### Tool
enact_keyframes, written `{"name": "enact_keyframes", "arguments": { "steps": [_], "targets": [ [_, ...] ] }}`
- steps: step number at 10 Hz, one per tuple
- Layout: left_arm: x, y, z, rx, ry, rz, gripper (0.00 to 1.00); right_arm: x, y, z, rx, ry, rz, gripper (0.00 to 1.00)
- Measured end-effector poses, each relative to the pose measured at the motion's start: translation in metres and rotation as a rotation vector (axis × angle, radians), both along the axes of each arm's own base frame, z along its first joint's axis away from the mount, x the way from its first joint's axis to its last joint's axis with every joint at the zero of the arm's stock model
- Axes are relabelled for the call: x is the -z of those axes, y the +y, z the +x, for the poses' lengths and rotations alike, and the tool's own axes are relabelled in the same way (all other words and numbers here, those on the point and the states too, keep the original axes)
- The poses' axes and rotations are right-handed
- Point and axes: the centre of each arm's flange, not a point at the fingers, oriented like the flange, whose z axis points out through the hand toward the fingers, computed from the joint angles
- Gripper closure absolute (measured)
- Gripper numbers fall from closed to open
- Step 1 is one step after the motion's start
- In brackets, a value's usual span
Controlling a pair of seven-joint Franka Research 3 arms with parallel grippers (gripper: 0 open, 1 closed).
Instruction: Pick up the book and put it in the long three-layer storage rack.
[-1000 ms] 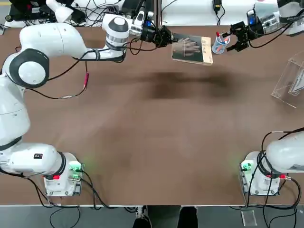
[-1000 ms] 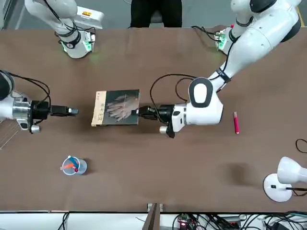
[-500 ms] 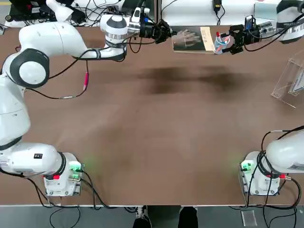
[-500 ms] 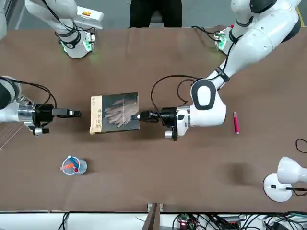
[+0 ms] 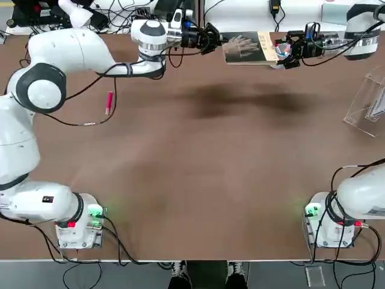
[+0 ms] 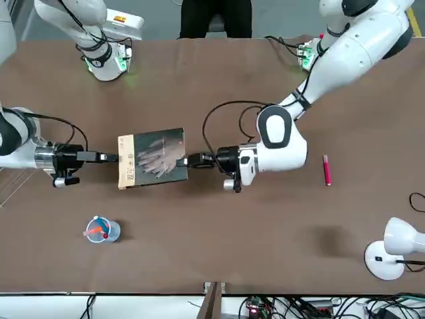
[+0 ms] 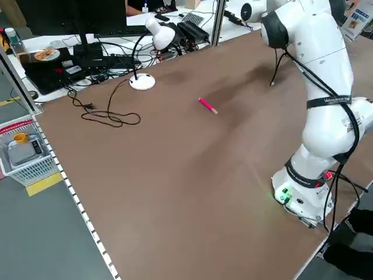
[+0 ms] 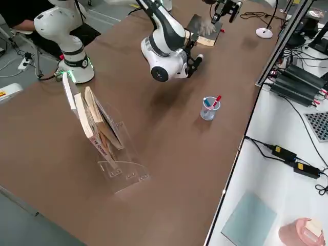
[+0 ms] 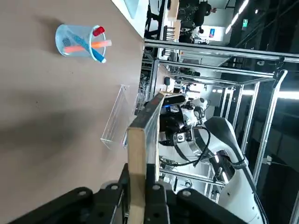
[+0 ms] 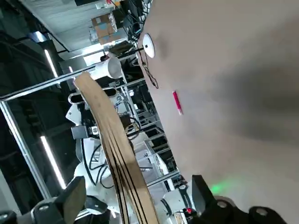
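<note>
The left pincer [image 6: 186,161] pinched the book [image 6: 154,158] above the table's [image 5: 180,180] one o'clock, top view; the right pincer [image 6: 114,158], spread, was at its three o'clock edge. Handover seemed underway; next, the right needed to close before the left released.

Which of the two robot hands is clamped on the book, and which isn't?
The left hand, clamped on the dark end of the book. The right hand is open, at the end with the tan strip.
</note>
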Motion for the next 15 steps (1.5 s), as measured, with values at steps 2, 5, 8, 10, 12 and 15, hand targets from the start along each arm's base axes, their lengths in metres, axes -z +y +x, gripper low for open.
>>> {"name": "enact_keyframes", "arguments": {
  "steps": [2,5,8,10,12,15],
  "targets": [
    [0.002,0.001,0.002,-0.004,0.001,0.001,1.00,-0.001,0.003,-0.001,-0.008,0.002,0.009,0.00],
    [0.003,-0.001,0.002,-0.012,0.001,0.004,1.00,-0.004,0.009,-0.004,-0.036,0.008,0.041,0.00],
    [0.005,-0.016,-0.005,-0.027,-0.007,0.019,1.00,-0.005,0.030,-0.007,-0.073,0.023,0.048,0.00],
    [0.006,-0.024,-0.010,-0.037,-0.013,0.031,1.00,-0.006,0.038,-0.007,-0.084,0.022,0.043,0.00],
    [0.007,-0.023,-0.009,-0.038,-0.014,0.035,1.00,-0.007,0.038,-0.006,-0.084,0.018,0.043,0.04],
    [0.007,-0.022,-0.008,-0.041,-0.015,0.035,1.00,-0.008,0.038,-0.006,-0.080,0.037,0.041,0.34]
  ]
}}
